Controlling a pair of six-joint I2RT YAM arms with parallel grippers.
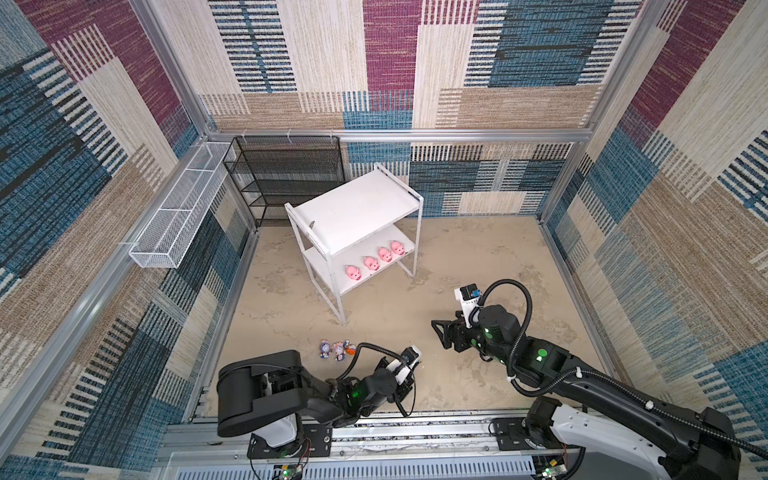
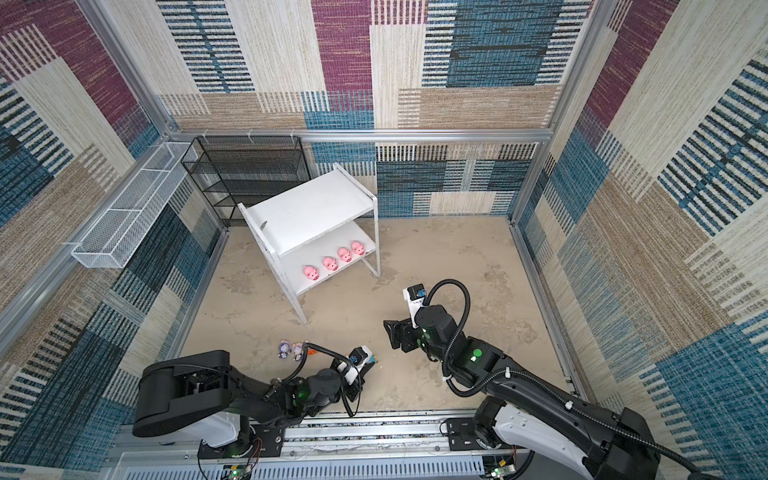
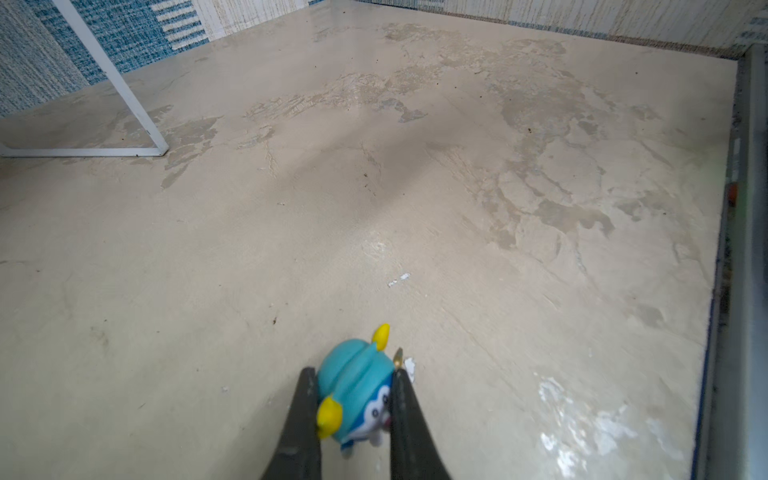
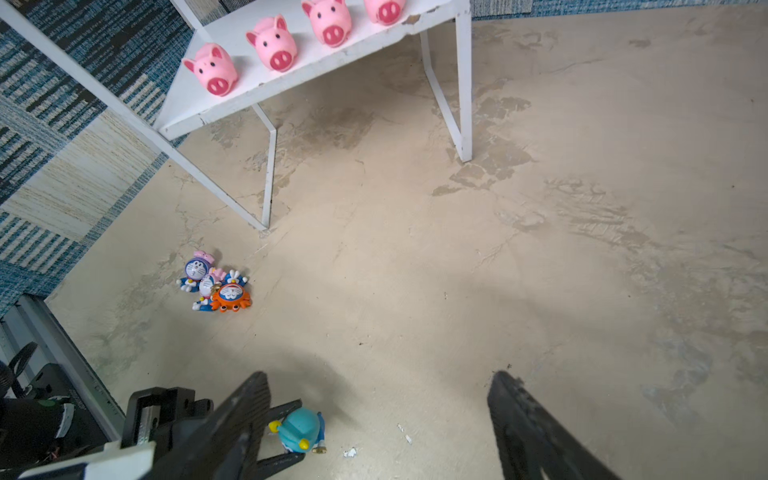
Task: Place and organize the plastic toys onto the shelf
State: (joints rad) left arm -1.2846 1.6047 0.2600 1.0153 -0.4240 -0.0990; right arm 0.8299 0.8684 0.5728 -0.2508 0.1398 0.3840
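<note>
Nearest, the left end effector point(image 3: 352, 368) pinches the blue-hooded figurine point(image 4: 301, 428) close to the table point(image 4: 415, 270), while the right end effector point(image 4: 380, 378) hangs wide and empty beside it. Three more figurines point(image 4: 216, 286) lie heaped further out, and four pigs point(image 4: 272, 43) line the lower board of the shelf point(image 1: 357, 208). The rounded hood may squirt from that narrow pinch during the carry or a handover, and a low approach could topple the pigs.
</note>
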